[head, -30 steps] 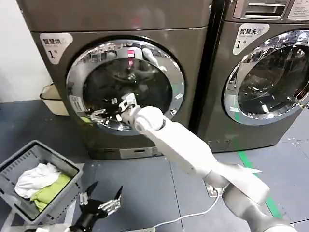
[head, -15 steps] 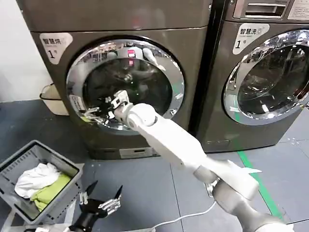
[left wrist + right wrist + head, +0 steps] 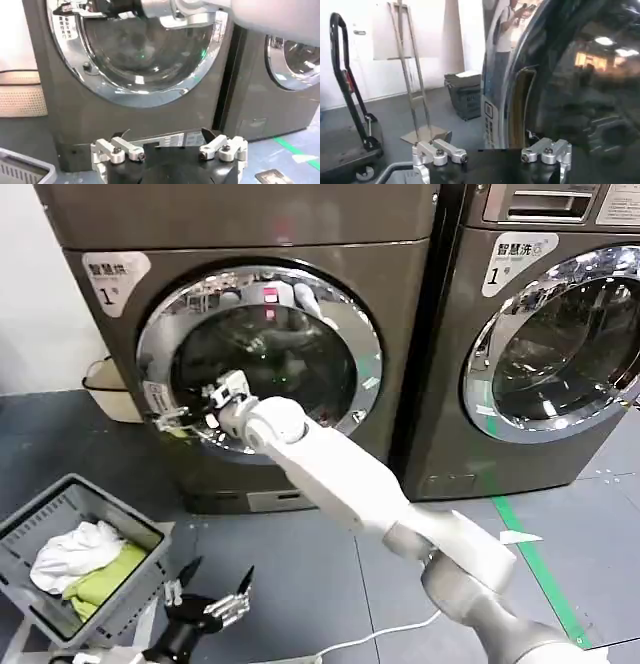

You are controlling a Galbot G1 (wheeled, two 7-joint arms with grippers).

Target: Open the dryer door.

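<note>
The dryer door [image 3: 290,349] is round, with a wide chrome rim, a pink reflection at the top and dark glass, and it looks shut against the left machine. My right arm reaches across it. The right gripper [image 3: 190,409] is open at the door's left rim. In the right wrist view its fingers [image 3: 445,152] stand apart in front of the chrome rim [image 3: 495,80] and a narrow recess [image 3: 520,107] beside the glass. My left gripper [image 3: 205,604] hangs low near the floor, open and holding nothing, facing the door [image 3: 140,55] from below.
A grey basket [image 3: 30,524] with white and green laundry sits on the floor at the left. A second chrome-rimmed machine [image 3: 560,344] stands to the right. A beige bin [image 3: 105,389] is beside the dryer. A green floor line [image 3: 520,534] and a white cable [image 3: 390,634] run at the right.
My right gripper has moved leftward across the door glass, from its lower middle to the left rim. The left gripper has stayed still.
</note>
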